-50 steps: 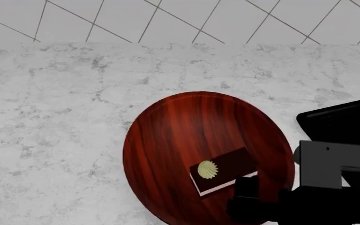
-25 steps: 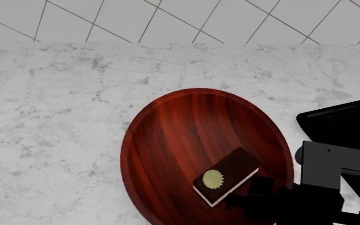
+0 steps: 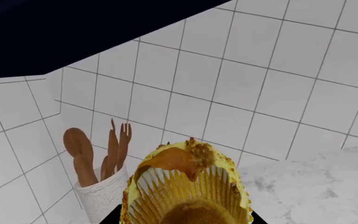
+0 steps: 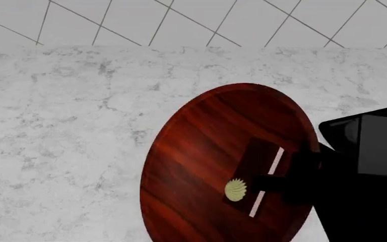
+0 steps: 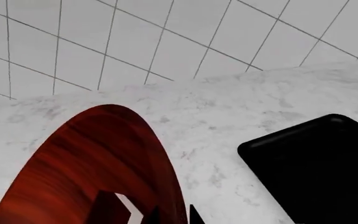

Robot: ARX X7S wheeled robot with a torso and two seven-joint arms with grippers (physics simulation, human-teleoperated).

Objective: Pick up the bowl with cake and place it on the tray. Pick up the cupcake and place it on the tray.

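The wide, glossy reddish-brown wooden bowl (image 4: 227,166) fills the head view's lower centre, its bottom edge cut off. The right gripper (image 4: 300,177) is clamped on its right rim, fingers mostly hidden. The dark chocolate cake slice (image 4: 257,176) lies inside. The glossy black tray (image 5: 319,172) sits lower right in the right wrist view. The left gripper's pose is unseen; the yellow cupcake (image 3: 188,186) fills its camera's lower centre.

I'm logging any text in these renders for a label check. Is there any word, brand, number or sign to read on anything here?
None. The bowl, cake, cupcake, tray, marble counter and utensil holder carry no lettering in any view.
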